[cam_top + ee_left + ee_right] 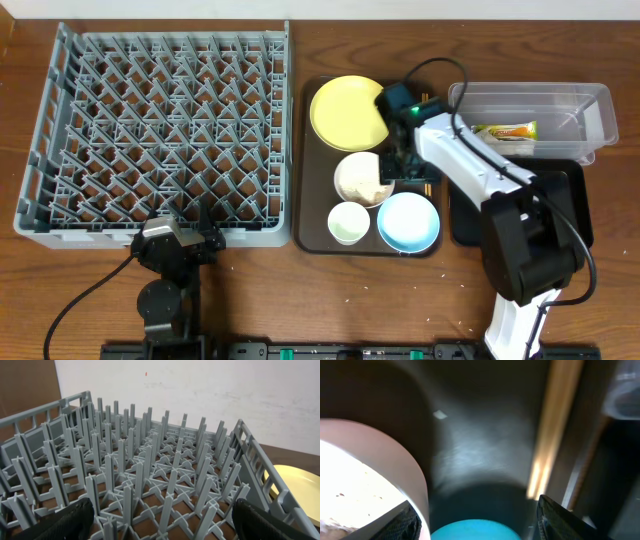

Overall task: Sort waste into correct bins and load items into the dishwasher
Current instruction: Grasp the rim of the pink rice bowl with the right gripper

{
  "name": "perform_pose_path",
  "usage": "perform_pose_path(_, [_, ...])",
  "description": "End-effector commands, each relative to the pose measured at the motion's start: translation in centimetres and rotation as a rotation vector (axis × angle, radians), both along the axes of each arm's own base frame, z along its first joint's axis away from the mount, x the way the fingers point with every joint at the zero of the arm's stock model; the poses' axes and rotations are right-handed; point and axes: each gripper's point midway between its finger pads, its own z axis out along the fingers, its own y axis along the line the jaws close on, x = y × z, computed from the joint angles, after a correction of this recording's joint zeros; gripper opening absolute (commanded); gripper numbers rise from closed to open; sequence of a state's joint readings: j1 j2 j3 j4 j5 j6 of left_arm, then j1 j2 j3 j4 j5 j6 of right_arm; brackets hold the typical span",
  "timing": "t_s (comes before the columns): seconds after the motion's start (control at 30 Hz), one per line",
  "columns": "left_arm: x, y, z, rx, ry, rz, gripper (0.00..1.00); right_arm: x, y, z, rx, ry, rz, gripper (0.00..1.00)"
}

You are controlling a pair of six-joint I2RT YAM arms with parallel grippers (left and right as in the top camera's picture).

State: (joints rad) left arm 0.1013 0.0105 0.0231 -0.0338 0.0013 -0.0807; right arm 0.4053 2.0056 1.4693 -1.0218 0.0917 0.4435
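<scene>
From above, the big grey rack (pixel 160 130) fills the left of the tabletop (pixel 250 290), with nothing loaded in it. Just right of it lies a brown tray (pixel 318 215) carrying the yellow plate (pixel 348 112) at the far end, the white bowl (pixel 362 178) in the middle, and the green cup (pixel 349 222) and blue bowl (pixel 408 221) side by side at the near end. Further right, a clear container (pixel 530 105) holds the green-and-orange wrapper (pixel 505 131), and a black tray (pixel 466 215) sits just in front of it. The right tool (pixel 403 168) hangs over the brown tray beside the white bowl, while the left tool (pixel 195 232) rests at the rack's near edge; this view does not settle how wide either one stands. The left wrist camera does: the left tool (pixel 160 530) is spread wide, one dark fingertip in each lower corner, nothing between them but rack pegs, and a sliver of yellow plate (pixel 300 485) shows past the rack's side wall. The right wrist camera shows the right tool (pixel 480 525) also spread and holding nothing, low over the brown tray's floor (pixel 480 450). One finger sits close by the white bowl's rim (pixel 395 460), and whitish food shows inside the bowl. The blue bowl (pixel 475 530) peeks in below, a loose crumb (pixel 440 414) lies on the tray, and a blurred wooden chopstick (pixel 555 425) runs along the tray's side — the arm mostly covers it from above.
</scene>
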Motion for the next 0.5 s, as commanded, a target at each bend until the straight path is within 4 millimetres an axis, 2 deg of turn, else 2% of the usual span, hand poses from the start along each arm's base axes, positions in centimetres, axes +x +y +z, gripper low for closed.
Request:
perform_pose_path(0.0, [-0.1, 0.3, -1.7, 0.001, 0.053, 0.013, 0.89, 2.2, -0.9, 1.3, -0.012, -0.05, -0.022, 0.7])
perform_pose_path(0.13, [-0.1, 0.3, -1.7, 0.001, 0.053, 0.013, 0.89, 4.0, 0.4, 3.6, 0.044, -0.097, 0.035, 0.7])
perform_pose_path(0.33, [-0.1, 0.3, -1.7, 0.001, 0.053, 0.013, 0.89, 6.3, 5.6, 8.0, 0.208, -0.2, 0.137, 0.7])
perform_pose_path(0.47, [-0.1, 0.3, -1.7, 0.001, 0.053, 0.013, 0.89, 6.1, 9.2, 8.4, 0.266, -0.232, 0.149, 0.64])
